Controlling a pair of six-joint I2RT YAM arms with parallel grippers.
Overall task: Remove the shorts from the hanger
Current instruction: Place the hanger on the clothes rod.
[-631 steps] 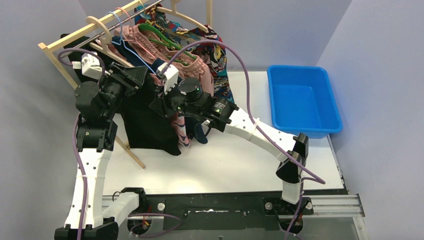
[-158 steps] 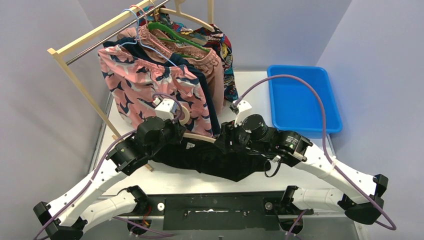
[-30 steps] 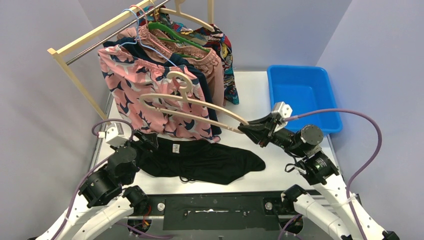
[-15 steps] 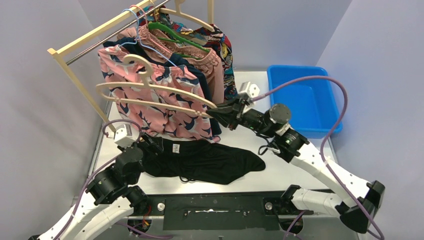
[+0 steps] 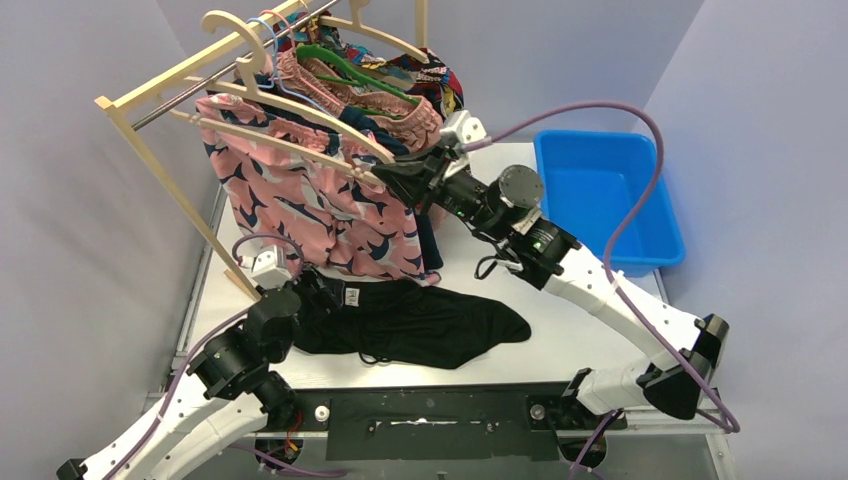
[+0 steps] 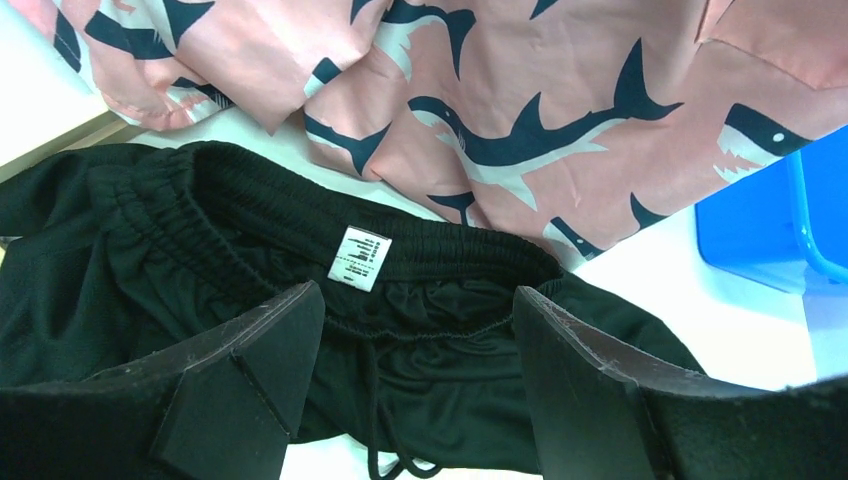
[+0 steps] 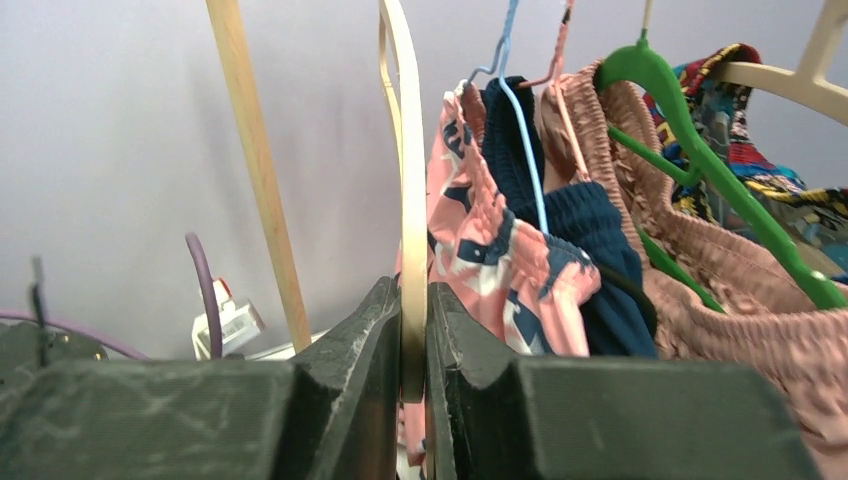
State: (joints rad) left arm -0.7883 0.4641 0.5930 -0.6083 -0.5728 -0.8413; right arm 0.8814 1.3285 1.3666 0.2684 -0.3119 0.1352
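Label — white, print unreadable — on black shorts

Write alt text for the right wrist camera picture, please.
The right gripper is shut on a cream hanger. Beside it hang pink shark-print shorts, navy shorts and dusty pink shorts on a green hanger.

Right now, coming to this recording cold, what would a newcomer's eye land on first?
The right gripper, shut on a bare cream hanger, holds it up at the clothes rack at the back left, beside the hanging pink shark-print shorts. Below, black shorts lie flat on the near side of the table, with the left gripper open just above their waistband.
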